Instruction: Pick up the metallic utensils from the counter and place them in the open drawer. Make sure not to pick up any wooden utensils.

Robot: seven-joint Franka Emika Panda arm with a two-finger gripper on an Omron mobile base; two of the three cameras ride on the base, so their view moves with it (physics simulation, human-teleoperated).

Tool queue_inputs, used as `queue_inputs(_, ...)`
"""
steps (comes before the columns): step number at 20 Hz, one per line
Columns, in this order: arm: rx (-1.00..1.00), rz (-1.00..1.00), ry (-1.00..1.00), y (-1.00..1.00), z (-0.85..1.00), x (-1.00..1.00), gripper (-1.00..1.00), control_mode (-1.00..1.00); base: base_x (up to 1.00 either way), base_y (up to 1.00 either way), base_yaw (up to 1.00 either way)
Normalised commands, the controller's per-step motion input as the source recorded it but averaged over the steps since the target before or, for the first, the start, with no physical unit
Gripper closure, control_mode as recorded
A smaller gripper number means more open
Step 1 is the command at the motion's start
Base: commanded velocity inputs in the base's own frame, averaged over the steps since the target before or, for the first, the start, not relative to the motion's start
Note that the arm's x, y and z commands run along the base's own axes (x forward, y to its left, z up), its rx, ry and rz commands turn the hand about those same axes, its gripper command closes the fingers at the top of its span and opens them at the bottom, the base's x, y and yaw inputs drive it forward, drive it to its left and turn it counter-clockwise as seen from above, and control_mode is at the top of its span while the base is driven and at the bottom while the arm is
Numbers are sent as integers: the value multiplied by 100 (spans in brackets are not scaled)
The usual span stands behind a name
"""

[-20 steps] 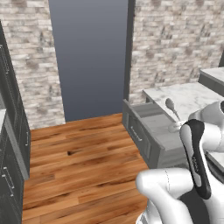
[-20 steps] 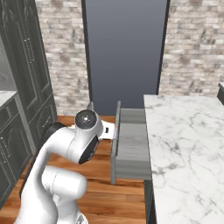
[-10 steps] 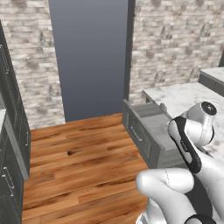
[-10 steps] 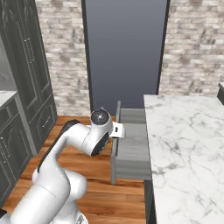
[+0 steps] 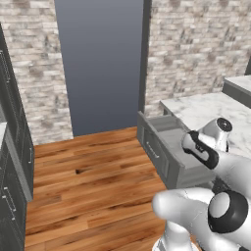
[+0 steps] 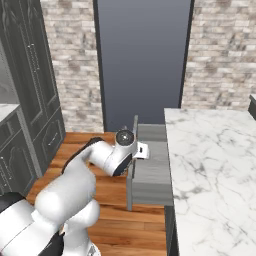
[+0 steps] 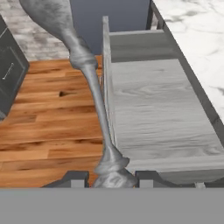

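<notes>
A grey metal spoon (image 7: 89,87), thin-handled with a round bowl, is held clamped in the claw (image 7: 109,178) beside the open drawer (image 7: 153,113).

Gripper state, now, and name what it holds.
Gripper: shut on the grey metal spoon, held above the open drawer's front edge.

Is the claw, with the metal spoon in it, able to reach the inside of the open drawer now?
Probably yes. The claw holds the metal spoon by its handle beside the drawer, whose floor lies open with nothing over it. The spoon hangs over the drawer's front wall and the wood floor.
</notes>
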Motion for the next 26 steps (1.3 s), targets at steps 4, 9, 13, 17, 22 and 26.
queue_inputs(4, 0, 0, 4, -15, -40, 59, 100, -100, 0, 0, 0)
queue_inputs(9, 0, 0, 5, -15, -37, 63, 100, -100, 0, 0, 0)
queue_inputs(13, 0, 0, 6, -27, -26, 55, 100, -100, 0, 0, 0)
queue_inputs(17, 0, 0, 6, -25, -27, 56, 100, -100, 0, 0, 0)
queue_inputs(22, 0, 0, 5, -7, -36, 57, 100, -100, 0, 0, 0)
queue_inputs(26, 0, 0, 1, -1, -31, 45, 100, -100, 0, 0, 0)
